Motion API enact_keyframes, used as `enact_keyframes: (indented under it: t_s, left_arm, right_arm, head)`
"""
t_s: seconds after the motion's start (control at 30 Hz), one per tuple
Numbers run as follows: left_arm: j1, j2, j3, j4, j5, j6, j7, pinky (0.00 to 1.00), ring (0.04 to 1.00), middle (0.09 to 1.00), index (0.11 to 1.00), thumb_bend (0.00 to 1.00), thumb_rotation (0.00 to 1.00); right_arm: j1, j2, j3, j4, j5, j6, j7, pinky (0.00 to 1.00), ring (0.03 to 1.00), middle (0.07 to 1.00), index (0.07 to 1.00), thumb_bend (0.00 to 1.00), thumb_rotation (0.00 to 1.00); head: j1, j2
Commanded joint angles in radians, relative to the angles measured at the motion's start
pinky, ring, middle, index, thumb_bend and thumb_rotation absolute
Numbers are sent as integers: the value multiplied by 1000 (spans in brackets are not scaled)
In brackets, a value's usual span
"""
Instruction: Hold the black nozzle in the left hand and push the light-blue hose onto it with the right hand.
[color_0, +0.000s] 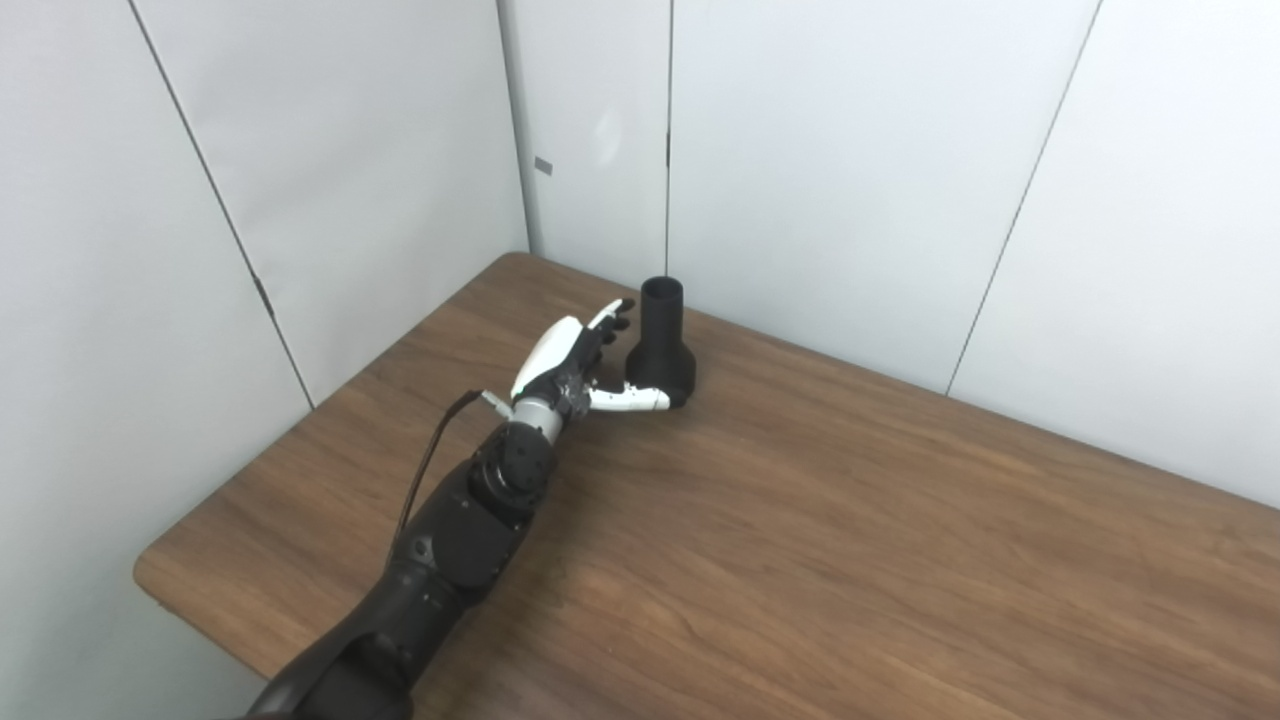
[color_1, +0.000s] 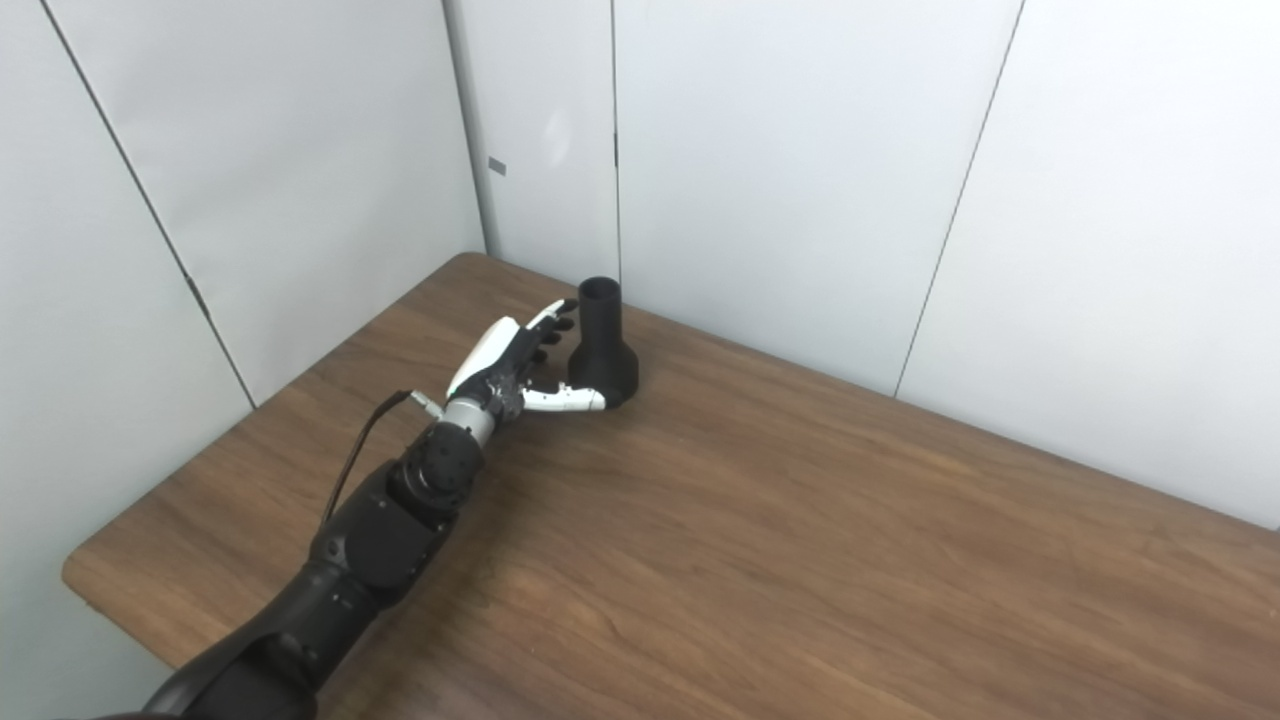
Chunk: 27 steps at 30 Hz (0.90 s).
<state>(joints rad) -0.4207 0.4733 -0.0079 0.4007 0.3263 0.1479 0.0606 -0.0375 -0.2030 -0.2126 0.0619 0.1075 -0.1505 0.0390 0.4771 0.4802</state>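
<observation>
Where the wooden table (color_0: 800, 560) meets the white wall panels (color_0: 850, 180), the black nozzle (color_0: 660, 345) stands upright at about 11 o'clock of the tabletop, narrow neck uppermost and wide base on the wood. The left hand (color_0: 575, 365) lies just beside it at its 8 o'clock, fingers (color_0: 612, 313) spread apart near the neck, thumb (color_0: 630, 399) reaching the base, clasping nothing. The dark forearm (color_0: 450, 540) extends toward 7 o'clock.
</observation>
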Motion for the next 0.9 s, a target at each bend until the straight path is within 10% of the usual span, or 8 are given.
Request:
enact_keyframes:
  t_s: [0.0,0.3,0.87]
  left_arm:
    - [-18,9,-24,44,-7,19,-63,827,893,921,953,1000,349]
    - [-59,33,-61,118,-23,41,-138,788,893,933,949,1000,191]
    - [-75,87,-209,170,166,42,-112,662,800,895,887,1000,328]
  right_arm:
    - [9,15,6,-7,-3,-29,-10,432,565,596,491,502,179]
    - [11,22,4,-7,16,-42,3,426,560,589,490,503,178]
    - [15,16,3,-14,-1,-34,-8,430,565,592,491,502,179]
  head:
    - [-10,0]
    - [-17,1]
    - [-29,17]
